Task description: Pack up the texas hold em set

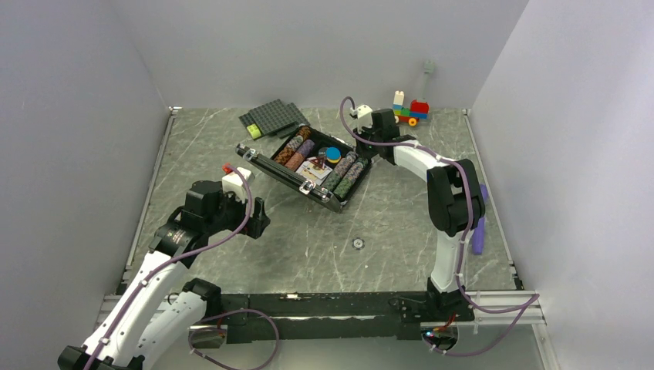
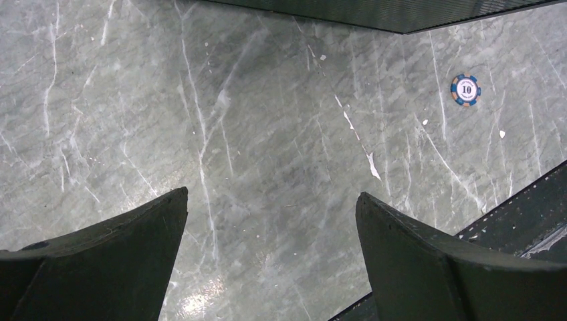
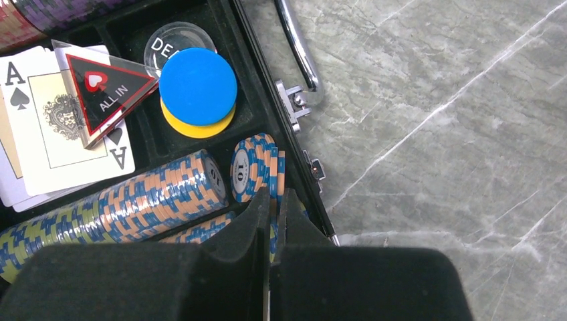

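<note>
The black briefcase (image 1: 266, 162) lies open at the middle back of the table, with its lid standing along the near-left side. It holds rows of poker chips (image 3: 154, 194), cards (image 3: 60, 134), an "ALL IN" triangle (image 3: 107, 87) and a blue disc (image 3: 198, 85) on a yellow one. My right gripper (image 3: 274, 195) is over the case's handle-side edge, shut on a blue-and-orange chip (image 3: 275, 221) among a short stack. My left gripper (image 2: 271, 194) is open and empty above bare table. One loose blue "10" chip (image 2: 465, 89) lies on the table (image 1: 358, 243).
Dark studded baseplates (image 1: 274, 117) with a green brick lie behind the case. A colourful brick toy car (image 1: 409, 110) stands at the back right. A purple object (image 1: 478, 231) lies by the right edge. The case handle (image 3: 301, 47) points to the right.
</note>
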Available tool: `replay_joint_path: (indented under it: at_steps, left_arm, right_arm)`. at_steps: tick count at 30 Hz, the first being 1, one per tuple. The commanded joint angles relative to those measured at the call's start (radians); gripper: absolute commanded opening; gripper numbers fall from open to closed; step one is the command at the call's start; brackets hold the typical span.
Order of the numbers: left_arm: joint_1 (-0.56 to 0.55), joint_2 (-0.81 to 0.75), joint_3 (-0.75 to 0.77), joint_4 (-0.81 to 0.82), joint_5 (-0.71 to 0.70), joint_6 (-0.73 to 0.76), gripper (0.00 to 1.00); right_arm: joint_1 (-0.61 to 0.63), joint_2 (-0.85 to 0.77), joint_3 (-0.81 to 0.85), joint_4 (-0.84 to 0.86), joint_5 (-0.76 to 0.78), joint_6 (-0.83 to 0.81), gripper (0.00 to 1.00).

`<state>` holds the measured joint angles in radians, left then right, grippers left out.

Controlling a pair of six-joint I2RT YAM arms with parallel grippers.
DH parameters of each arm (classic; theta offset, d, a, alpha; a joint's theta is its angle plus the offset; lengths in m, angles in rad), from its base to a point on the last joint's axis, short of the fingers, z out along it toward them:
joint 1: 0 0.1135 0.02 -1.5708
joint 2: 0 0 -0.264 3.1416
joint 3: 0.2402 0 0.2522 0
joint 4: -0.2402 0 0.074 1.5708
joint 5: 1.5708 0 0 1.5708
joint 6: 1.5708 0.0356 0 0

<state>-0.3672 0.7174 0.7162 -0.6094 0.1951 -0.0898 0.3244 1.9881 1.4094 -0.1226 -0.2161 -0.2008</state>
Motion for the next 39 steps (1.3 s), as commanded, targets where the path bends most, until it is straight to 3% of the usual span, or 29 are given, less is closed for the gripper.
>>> replay_joint_path:
  at_steps: [1, 13, 39]
  left_arm:
    - [0.007, -0.006, 0.001, 0.034, 0.024, 0.016, 1.00]
    - [0.010, -0.003, -0.001, 0.036, 0.032, 0.015, 0.99]
    - [0.013, 0.015, -0.003, 0.035, 0.043, 0.014, 0.99]
  right_arm:
    - [0.019, -0.029, -0.017, -0.024, -0.058, 0.008, 0.00]
    - [0.032, -0.047, -0.027, -0.027, -0.141, -0.020, 0.00]
    - [0.069, 0.046, 0.081, -0.109, 0.006, -0.094, 0.03]
